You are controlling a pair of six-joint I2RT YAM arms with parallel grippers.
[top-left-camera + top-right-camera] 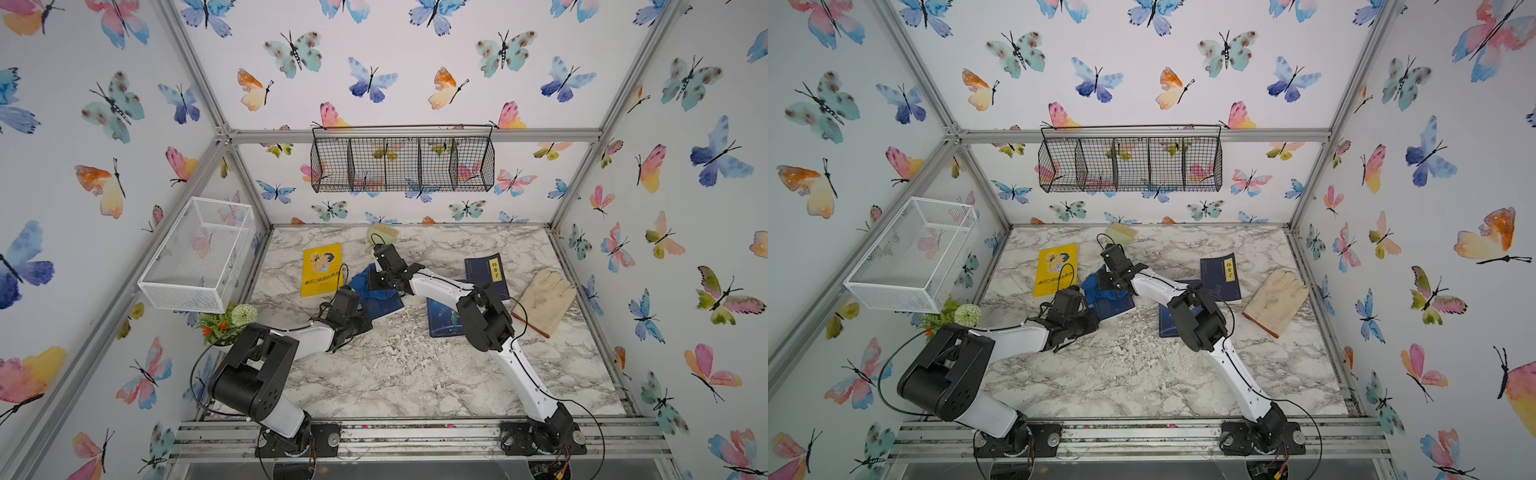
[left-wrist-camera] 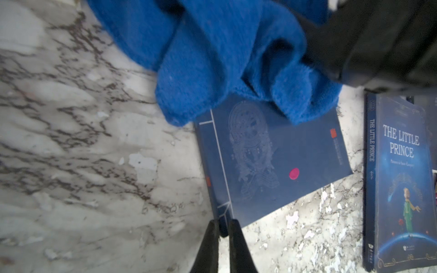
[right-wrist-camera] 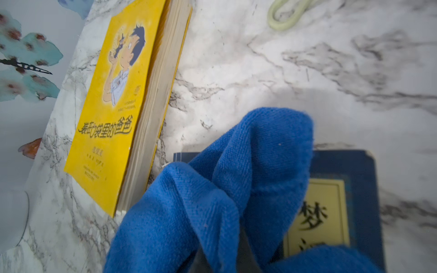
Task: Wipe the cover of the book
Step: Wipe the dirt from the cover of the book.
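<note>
1 book (image 2: 272, 160), at 4 o'clock of yellow book (image 1: 322, 270); left gripper (image 2: 223, 232) pinched narrow on its corner; right gripper (image 1: 384, 282) clamps cloth (image 2: 236, 59) on cover. Step: wiping. Next, likely: sweep toward 5 o'clock.

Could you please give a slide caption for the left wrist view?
Left tool pinches the book by its corner while a blue cloth lies on its cover.

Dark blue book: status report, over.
Left gripper shut on corner of dark blue book. Right gripper shut on blue cloth, resting on cover. Pink spot uncovered. Yellow book close beside cloth.
</note>
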